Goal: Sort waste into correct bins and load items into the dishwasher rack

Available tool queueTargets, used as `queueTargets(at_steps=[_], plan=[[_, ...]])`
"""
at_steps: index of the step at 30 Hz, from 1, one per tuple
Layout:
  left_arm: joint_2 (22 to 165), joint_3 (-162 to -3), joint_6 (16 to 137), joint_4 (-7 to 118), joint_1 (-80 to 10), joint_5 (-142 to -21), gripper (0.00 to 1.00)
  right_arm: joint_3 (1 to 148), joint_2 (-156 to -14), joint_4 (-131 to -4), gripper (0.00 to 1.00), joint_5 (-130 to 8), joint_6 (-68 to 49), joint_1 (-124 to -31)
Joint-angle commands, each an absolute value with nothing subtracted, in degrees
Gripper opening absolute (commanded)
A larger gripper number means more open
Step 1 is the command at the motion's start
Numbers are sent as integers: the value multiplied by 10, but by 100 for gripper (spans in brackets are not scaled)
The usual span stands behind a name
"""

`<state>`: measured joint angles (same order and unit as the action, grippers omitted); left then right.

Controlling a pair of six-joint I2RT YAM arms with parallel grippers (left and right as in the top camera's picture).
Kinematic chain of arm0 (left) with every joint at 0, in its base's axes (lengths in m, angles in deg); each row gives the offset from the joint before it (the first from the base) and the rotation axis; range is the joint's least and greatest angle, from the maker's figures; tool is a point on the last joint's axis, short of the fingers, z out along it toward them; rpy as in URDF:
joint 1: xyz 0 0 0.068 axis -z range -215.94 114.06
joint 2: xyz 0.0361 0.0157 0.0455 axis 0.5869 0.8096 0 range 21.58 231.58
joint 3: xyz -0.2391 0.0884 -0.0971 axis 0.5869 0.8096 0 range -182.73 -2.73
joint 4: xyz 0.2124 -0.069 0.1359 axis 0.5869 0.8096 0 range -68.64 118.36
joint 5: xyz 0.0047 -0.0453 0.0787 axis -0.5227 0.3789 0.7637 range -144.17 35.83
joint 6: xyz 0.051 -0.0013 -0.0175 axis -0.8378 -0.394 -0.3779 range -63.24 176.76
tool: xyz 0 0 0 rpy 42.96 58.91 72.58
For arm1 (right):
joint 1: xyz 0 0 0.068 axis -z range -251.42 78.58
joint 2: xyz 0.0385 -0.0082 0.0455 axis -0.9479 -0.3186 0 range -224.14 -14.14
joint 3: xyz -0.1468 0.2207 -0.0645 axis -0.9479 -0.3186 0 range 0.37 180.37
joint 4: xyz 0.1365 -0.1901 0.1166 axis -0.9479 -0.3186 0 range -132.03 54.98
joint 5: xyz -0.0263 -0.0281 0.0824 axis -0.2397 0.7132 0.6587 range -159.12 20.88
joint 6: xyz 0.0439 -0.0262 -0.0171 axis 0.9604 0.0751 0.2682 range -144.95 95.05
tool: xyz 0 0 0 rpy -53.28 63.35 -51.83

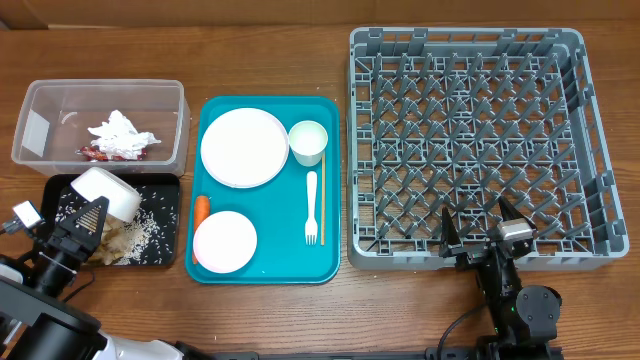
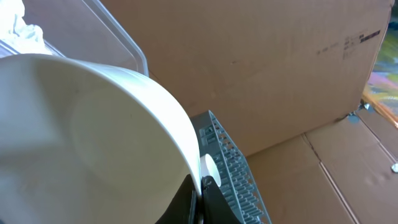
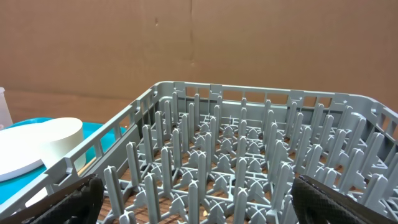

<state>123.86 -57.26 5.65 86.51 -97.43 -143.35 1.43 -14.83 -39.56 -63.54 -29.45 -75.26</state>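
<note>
My left gripper (image 1: 88, 222) overhead clamps the small white bowl (image 1: 108, 192), tipped above the black tray (image 1: 168, 196) far left of the dishwasher rack (image 1: 465, 40); right gripper (image 1: 483, 235) gapes at the rack's near edge. Left wrist: bowl (image 2: 93, 137) fills lower left of frame. Right wrist: rack (image 3: 249, 155) ahead, jaws wide

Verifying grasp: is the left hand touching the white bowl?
Touching. In the left wrist view, the white bowl's rim runs down between the fingers of the left hand, which are closed on it. The overhead view shows the bowl tilted over the black tray.
</note>
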Motion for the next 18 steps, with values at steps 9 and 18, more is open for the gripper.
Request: queueTargets(at_steps=[9, 18], plan=[[1221, -593, 43, 892, -963, -1443, 4, 8, -145, -393, 100, -635, -293, -755], [1221, -597, 67, 886, -943, -1447, 4, 8, -145, -393, 100, -635, -293, -755]])
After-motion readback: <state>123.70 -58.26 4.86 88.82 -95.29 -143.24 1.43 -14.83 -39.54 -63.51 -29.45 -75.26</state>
